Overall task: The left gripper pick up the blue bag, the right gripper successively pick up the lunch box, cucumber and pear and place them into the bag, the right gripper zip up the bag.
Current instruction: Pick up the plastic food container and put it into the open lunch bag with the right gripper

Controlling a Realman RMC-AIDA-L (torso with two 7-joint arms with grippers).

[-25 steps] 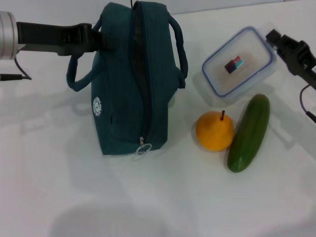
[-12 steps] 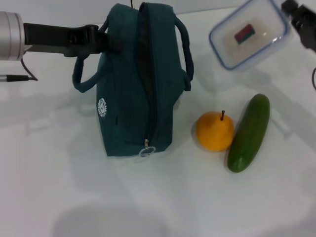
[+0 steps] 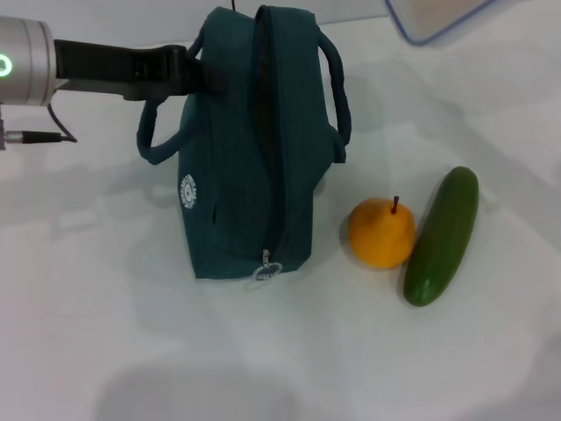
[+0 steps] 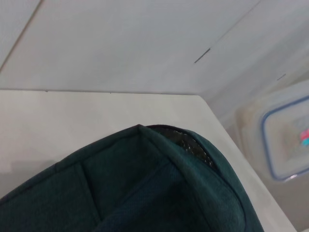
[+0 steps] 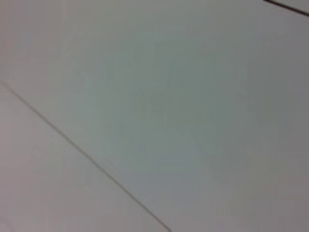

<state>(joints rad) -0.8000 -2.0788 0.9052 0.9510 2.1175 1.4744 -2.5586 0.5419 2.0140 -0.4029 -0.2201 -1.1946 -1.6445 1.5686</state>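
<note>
The blue bag (image 3: pixel 250 149) stands on the white table with its top zip open along its length. My left gripper (image 3: pixel 195 74) is shut on the bag's far left side, by the handle. The clear lunch box (image 3: pixel 434 19) with a blue rim is up in the air at the head view's top right edge, mostly cut off. It also shows in the left wrist view (image 4: pixel 285 140), beyond the bag's dark rim (image 4: pixel 145 193). The orange pear (image 3: pixel 380 232) and the green cucumber (image 3: pixel 441 235) lie side by side to the right of the bag. My right gripper is out of view.
The zip pull ring (image 3: pixel 266 269) hangs at the bag's near end. The white table (image 3: pixel 131 333) stretches in front of the bag. The right wrist view shows only a plain pale surface.
The lunch box has risen off the table and moved up toward the top right edge. The right gripper has left the head view. The bag has shifted slightly to the right.
</note>
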